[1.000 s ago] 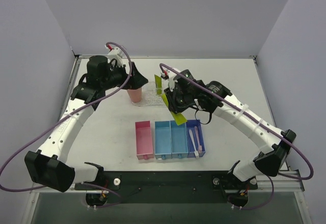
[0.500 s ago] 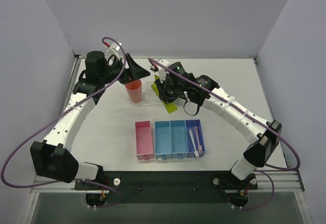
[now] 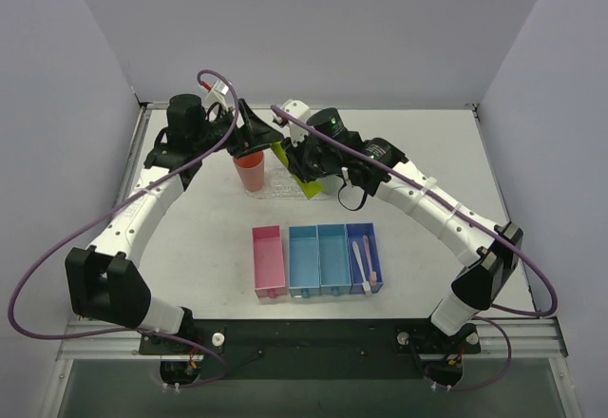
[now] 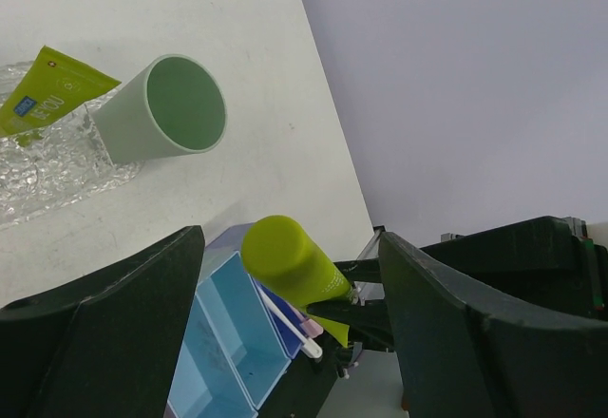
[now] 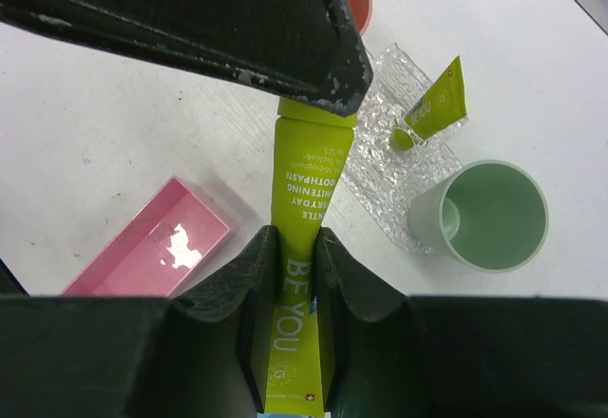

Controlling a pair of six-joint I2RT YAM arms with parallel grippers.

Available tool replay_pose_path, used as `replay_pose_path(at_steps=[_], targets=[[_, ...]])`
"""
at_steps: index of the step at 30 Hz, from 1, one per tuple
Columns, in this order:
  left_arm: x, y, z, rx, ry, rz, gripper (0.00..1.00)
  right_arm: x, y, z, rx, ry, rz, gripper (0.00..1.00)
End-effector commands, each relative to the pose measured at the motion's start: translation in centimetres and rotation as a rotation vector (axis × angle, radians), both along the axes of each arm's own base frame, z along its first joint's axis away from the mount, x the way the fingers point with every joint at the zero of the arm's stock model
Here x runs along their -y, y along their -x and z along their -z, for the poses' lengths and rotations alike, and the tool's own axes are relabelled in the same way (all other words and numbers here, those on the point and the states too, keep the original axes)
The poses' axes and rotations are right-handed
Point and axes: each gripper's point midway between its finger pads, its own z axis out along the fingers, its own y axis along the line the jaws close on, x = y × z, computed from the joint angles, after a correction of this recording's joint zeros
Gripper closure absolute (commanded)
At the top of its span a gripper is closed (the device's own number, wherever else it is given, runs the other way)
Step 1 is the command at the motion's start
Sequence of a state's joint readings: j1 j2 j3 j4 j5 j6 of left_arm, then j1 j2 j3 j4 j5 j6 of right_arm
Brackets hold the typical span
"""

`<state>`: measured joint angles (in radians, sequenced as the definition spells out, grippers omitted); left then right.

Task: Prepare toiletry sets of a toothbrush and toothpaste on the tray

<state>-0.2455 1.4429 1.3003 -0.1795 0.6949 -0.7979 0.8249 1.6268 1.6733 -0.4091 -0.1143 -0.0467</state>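
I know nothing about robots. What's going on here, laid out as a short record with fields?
Right gripper: shut on a toothpaste tube, above the table
Left gripper: open, facing that tube's cap
Tray: second toothpaste tube rests on it
Green cup: at the tray's edge
Toothbrushes: two, in the rightmost blue bin
Orange cup: on the tray

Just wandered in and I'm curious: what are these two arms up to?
The right end effector grips a toothpaste tube in the air beside the tray. The left end effector is open, its fingers either side of the tube's cap end, not gripping it. Another tube already sits on the tray; two toothbrushes lie in a blue bin.
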Motion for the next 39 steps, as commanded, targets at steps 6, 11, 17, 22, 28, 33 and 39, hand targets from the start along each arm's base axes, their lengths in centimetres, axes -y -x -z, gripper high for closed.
replay_pose_path(at_steps=[6, 11, 17, 22, 28, 33, 39], targets=[[0.8, -0.4, -2.3, 0.069, 0.107, 0.043, 0.20, -1.7, -1.6, -3.7, 0.150, -0.064, -0.068, 0.99], [0.9, -0.5, -2.2, 0.060, 0.118, 0.047, 0.23, -2.2, -2.4, -4.2, 0.203, -0.052, -0.084, 0.99], [1.0, -0.5, -2.4, 0.063, 0.131, 0.054, 0.49, -2.8, -2.9, -4.5, 0.225, -0.056, -0.104, 0.99], [1.1, -0.5, -2.6, 0.070, 0.134, 0.059, 0.68, -2.9, -3.1, -4.2, 0.223, -0.049, -0.101, 0.97], [0.4, -1.0, -2.8, 0.068, 0.149, 0.031, 1.00, -2.4, -3.4, -3.7, 0.206, -0.051, -0.058, 0.72], [-1.7, -2.0, -4.1, 0.094, 0.208, -0.030, 1.00, 0.0, -4.4, -3.8, 0.113, -0.148, 0.041, 0.50], [-3.8, -2.8, -5.9, 0.164, 0.228, -0.082, 1.00, 2.6, -4.8, -5.0, -0.097, -0.402, 0.139, 0.41]])
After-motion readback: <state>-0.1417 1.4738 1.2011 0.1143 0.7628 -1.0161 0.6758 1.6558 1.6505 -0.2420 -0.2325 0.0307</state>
